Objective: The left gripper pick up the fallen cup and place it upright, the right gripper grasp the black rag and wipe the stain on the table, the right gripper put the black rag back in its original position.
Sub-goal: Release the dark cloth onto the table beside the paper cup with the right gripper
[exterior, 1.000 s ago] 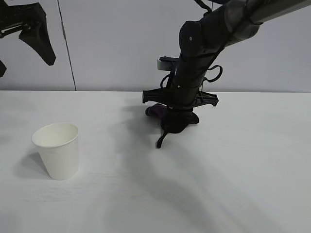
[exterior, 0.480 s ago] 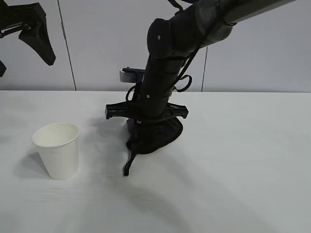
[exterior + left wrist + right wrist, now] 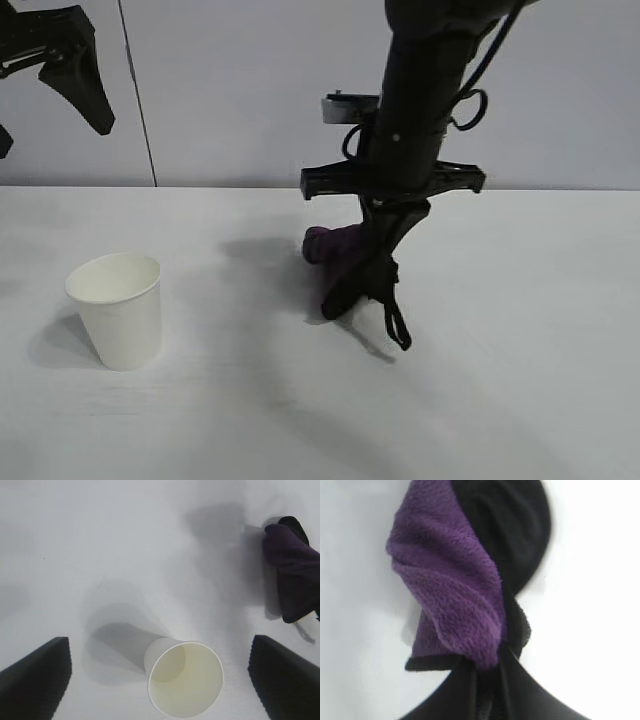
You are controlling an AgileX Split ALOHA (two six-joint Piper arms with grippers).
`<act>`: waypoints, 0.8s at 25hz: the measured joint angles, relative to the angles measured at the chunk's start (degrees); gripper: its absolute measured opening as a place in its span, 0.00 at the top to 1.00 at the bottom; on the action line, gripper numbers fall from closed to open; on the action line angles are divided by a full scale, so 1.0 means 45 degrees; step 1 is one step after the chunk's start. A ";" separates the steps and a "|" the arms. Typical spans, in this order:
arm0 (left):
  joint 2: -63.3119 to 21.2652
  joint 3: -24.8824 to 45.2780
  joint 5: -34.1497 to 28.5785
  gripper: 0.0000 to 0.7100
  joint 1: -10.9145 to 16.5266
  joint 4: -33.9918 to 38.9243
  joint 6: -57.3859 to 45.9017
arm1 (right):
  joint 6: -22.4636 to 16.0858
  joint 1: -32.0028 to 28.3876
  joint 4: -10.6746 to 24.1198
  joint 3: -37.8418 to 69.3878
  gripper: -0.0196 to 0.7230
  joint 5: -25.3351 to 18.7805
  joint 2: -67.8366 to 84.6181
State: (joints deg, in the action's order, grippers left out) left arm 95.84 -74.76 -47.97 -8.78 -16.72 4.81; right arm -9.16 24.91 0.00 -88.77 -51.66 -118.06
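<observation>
Hanging high at far left: left gripper point(image 3: 45, 75), fingers spread wide, holding nothing. Cup point(image 3: 116, 309) stands upright on white worktop point(image 3: 520, 330), left side. Near middle: right gripper point(image 3: 375, 262) points down, pinching black rag point(image 3: 345, 262). Rag's black part hangs lowest, thin tail dangles.

White table point(image 3: 520, 340): cup point(image 3: 118, 308) upright at left; black rag point(image 3: 345, 262) touching surface mid-table.

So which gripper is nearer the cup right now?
Left. The left gripper hangs open, high above the upright cup; the right gripper is off to its side, shut on the black rag.
</observation>
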 joint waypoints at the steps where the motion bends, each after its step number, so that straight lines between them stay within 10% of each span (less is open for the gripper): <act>1: 0.0000 0.0000 0.0000 0.02 0.0000 0.0000 0.0000 | 0.0009 -0.0030 0.0073 0.0603 0.94 0.0193 0.0408; 14: 0.0000 0.0000 -0.0300 0.02 0.0000 0.0000 0.0000 | -0.1567 -0.0030 0.1034 0.4226 0.89 0.1478 0.3514; 20: 0.0000 0.0000 -0.0382 0.02 0.0000 0.0000 0.0000 | -0.1711 -0.0030 0.0882 0.4226 0.29 0.1478 0.3621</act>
State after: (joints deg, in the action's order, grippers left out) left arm 95.84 -74.76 -49.69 -8.78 -16.72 4.81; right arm -16.86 24.78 3.97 -69.75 -45.01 -101.76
